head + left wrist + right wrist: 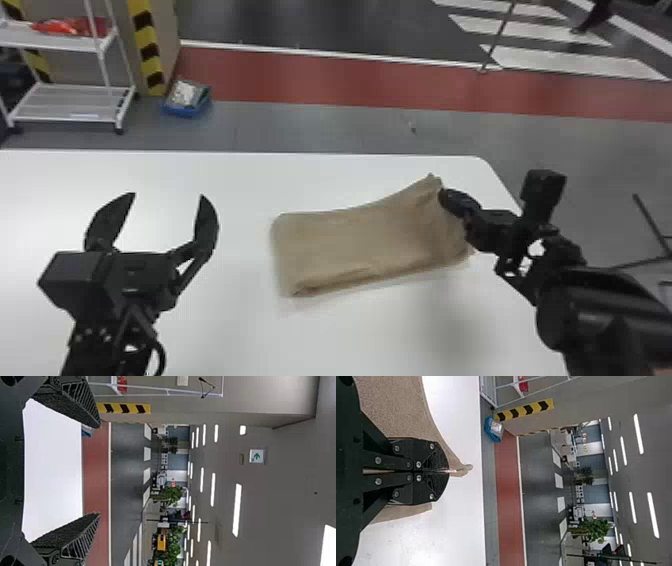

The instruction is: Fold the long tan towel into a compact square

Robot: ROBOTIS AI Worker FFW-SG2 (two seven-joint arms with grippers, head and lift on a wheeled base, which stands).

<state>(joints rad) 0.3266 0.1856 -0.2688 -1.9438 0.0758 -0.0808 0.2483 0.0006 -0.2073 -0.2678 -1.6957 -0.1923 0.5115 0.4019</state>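
The tan towel (360, 240) lies as a wide folded rectangle on the white table, its far right corner drawn up to a point. At its right end my right gripper (445, 196) holds the edge near that corner. In the right wrist view the right gripper (449, 471) is shut on the towel (395, 407), a bit of cloth poking out past the fingertips. My left gripper (167, 195) stands open over the table left of the towel, apart from it. The left wrist view shows the left gripper (99, 471) with its fingers wide apart and nothing between them.
The white table (225, 170) has its far edge beyond the towel and its rounded right corner behind the right gripper. On the floor past it are a white rack (65, 102) and a blue bin (187, 107). A thin dark stand is at the right.
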